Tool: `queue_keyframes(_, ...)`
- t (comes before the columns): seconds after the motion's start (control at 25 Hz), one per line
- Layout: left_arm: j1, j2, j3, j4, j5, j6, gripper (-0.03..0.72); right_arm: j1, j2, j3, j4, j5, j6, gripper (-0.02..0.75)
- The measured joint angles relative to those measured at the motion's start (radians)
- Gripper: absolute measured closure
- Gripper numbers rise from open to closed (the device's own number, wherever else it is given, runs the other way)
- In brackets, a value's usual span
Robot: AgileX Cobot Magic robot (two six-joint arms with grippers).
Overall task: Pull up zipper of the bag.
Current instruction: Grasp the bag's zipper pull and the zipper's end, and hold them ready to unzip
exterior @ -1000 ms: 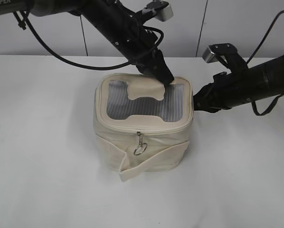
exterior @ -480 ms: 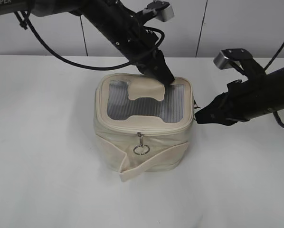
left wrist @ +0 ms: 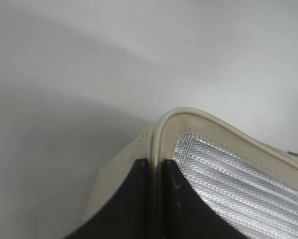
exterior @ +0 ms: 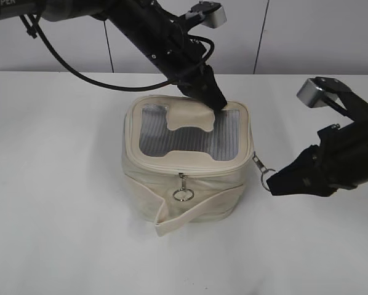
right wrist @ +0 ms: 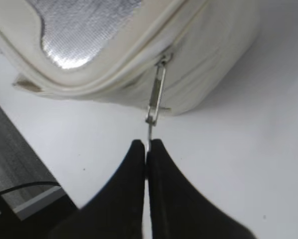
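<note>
The cream bag [exterior: 190,193] stands mid-table, with a grey mesh top and cream H patch. Its zipper [exterior: 190,169] runs round the top rim. One silver pull with a ring [exterior: 183,189] hangs at the front. A second pull [exterior: 261,167] sticks out at the right corner, drawn taut. My right gripper [exterior: 271,184] is shut on that pull's ring; the right wrist view shows the pull [right wrist: 156,97] stretched from the bag [right wrist: 209,55] into the jaws [right wrist: 148,144]. My left gripper [exterior: 218,103] is shut on the bag's back rim, shown in the left wrist view [left wrist: 156,162].
White table [exterior: 61,233] all round the bag. A grey panelled wall [exterior: 319,37] stands behind. Both black arms reach in from the upper left and the right.
My right gripper has moved right and toward the front, drawing the right zipper pull along the rim to the bag's front right corner. The left gripper has stayed on the back rim.
</note>
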Motion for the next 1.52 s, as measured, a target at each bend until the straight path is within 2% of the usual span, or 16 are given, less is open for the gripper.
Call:
queue_keyframes(0.08,0.000,0.000,0.000,0.002,0.000,-0.006,0.649,0.012,-0.026,0.014,0.000,0.041,0.002,0.729)
queue_keyframes(0.16,-0.001,-0.001,0.000,0.003,0.000,-0.010,0.649,0.060,-0.039,0.016,0.003,0.049,0.003,0.729)
queue_keyframes(0.44,-0.011,-0.002,0.000,0.011,0.014,-0.013,0.649,0.397,0.046,-0.076,0.083,-0.101,0.025,0.729)
queue_keyframes(0.56,-0.012,-0.003,0.000,0.014,0.041,-0.012,0.649,0.479,0.139,-0.155,0.089,-0.140,0.052,0.729)
queue_keyframes(1.12,-0.012,-0.003,0.000,0.014,0.029,-0.027,0.649,0.510,0.228,-0.298,0.111,-0.205,0.076,0.729)
queue_keyframes(1.4,-0.009,-0.003,0.000,0.010,0.009,-0.068,0.649,0.510,0.299,-0.358,0.126,-0.179,0.078,0.729)
queue_keyframes(1.52,-0.009,-0.003,0.000,0.010,0.007,-0.092,0.649,0.505,0.299,-0.367,0.084,-0.129,0.143,0.701)
